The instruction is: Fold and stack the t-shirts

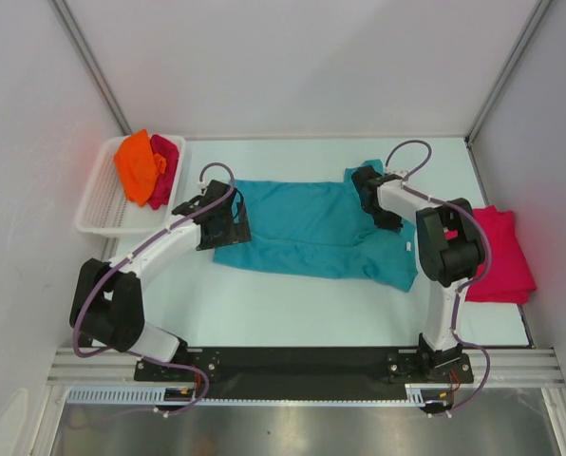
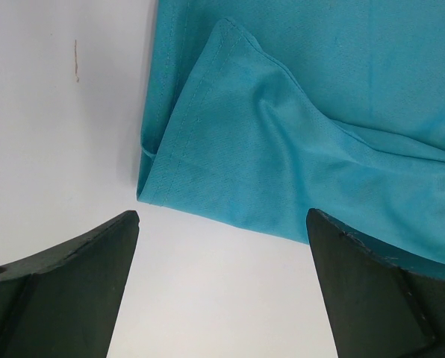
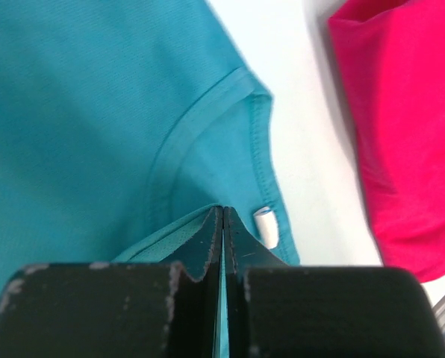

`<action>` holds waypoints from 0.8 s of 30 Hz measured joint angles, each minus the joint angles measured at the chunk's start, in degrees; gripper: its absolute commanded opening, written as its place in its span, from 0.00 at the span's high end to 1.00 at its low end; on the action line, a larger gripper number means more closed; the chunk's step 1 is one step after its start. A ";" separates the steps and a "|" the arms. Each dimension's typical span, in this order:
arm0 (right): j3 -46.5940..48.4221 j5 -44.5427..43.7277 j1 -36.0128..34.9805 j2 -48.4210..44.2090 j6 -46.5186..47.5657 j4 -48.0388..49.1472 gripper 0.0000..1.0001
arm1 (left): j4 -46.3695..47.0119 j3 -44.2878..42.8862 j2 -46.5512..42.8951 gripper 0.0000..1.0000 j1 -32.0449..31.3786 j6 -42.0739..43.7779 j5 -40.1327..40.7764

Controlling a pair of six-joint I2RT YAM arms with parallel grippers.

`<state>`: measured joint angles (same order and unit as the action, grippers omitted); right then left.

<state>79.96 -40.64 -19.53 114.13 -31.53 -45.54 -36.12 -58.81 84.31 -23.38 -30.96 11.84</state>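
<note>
T-shirt [image 1: 302, 223], teal, clamped by right pincer [image 3: 222, 212] (left pincer [image 2: 222, 216] wide).

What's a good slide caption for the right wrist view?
Right pincer shut on the teal t-shirt near its neckline, a crimson-pink t-shirt lying apart on the white table.

We see a white table [image 1: 292, 313] with a teal t-shirt [image 1: 302, 228] spread across its middle, lying sideways with the collar toward the right. A folded crimson-pink t-shirt [image 1: 501, 256] rests at the right edge, just beside the teal one. A white slatted basket [image 1: 98, 204] sits at the far left corner, well apart from it.
</note>
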 measured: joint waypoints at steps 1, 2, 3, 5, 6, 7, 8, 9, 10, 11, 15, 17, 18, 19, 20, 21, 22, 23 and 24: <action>0.00 -0.33 0.37 0.00 -0.07 0.07 1.00 | 0.02 0.00 0.00 0.01 0.00 0.00 0.00; 0.00 -0.55 0.68 0.00 -0.07 0.04 1.00 | 0.02 0.00 0.00 0.01 0.00 0.00 0.00; 0.00 -0.59 0.98 0.00 -0.07 0.02 1.00 | 0.02 0.00 0.00 0.01 0.00 0.00 0.00; 0.00 -0.85 1.27 0.00 -0.07 0.04 1.00 | 0.02 0.00 0.00 0.01 0.00 0.00 -0.02; 0.04 -0.94 1.27 0.00 -0.07 0.02 1.00 | 0.02 0.00 0.00 0.00 0.00 0.00 -0.02; 0.13 -0.96 1.31 0.00 -0.04 0.02 1.00 | 0.02 0.00 0.00 0.00 0.00 0.00 -0.02; 0.24 -0.96 1.33 0.00 -0.04 -0.02 0.92 | 0.02 0.00 0.00 0.00 0.00 0.02 -0.02; 0.46 -0.96 1.38 0.00 0.00 -0.02 0.86 | 0.02 0.00 0.00 0.01 0.00 0.00 -0.02; 0.79 -0.94 1.38 0.00 0.09 0.00 0.81 | 0.02 0.00 0.00 0.01 0.00 0.02 -0.02; 1.18 -0.94 1.40 0.00 0.09 -0.02 0.77 | 0.02 0.00 0.00 0.00 0.00 0.02 -0.02; 2.75 -0.98 1.62 0.00 0.37 0.07 0.76 | 0.04 0.00 0.00 0.00 0.00 0.02 -0.02; 3.30 -1.09 1.66 0.00 0.44 0.07 0.76 | 0.02 0.00 0.00 0.00 0.00 0.02 -0.02; 3.43 -1.20 1.66 0.00 0.48 0.02 0.75 | 0.02 0.00 0.00 0.01 0.00 0.02 -0.02; 3.58 -1.42 1.66 0.00 0.50 0.00 0.75 | 0.02 0.00 0.00 0.00 0.00 0.00 -0.02; 3.67 -1.51 1.66 0.00 0.52 -0.02 0.75 | 0.04 0.00 0.00 0.01 0.00 0.02 -0.02; 3.82 -1.62 1.66 0.00 0.57 0.00 0.75 | 0.07 0.00 0.00 0.00 0.00 0.00 -0.02; 3.93 -1.62 1.66 -0.02 0.66 0.00 0.75 | 0.11 0.00 0.00 0.01 0.00 -0.02 0.00; 4.02 -1.60 1.66 -0.02 0.70 0.00 0.74 | 0.15 0.00 0.09 0.00 0.00 -0.04 0.00; 4.09 -1.57 1.66 -0.02 0.72 0.02 0.74 | 0.44 -0.02 0.33 0.00 0.00 -0.09 0.00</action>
<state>84.05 -42.22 -17.87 114.10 -30.81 -45.52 -35.68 -58.83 84.64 -23.38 -31.05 11.84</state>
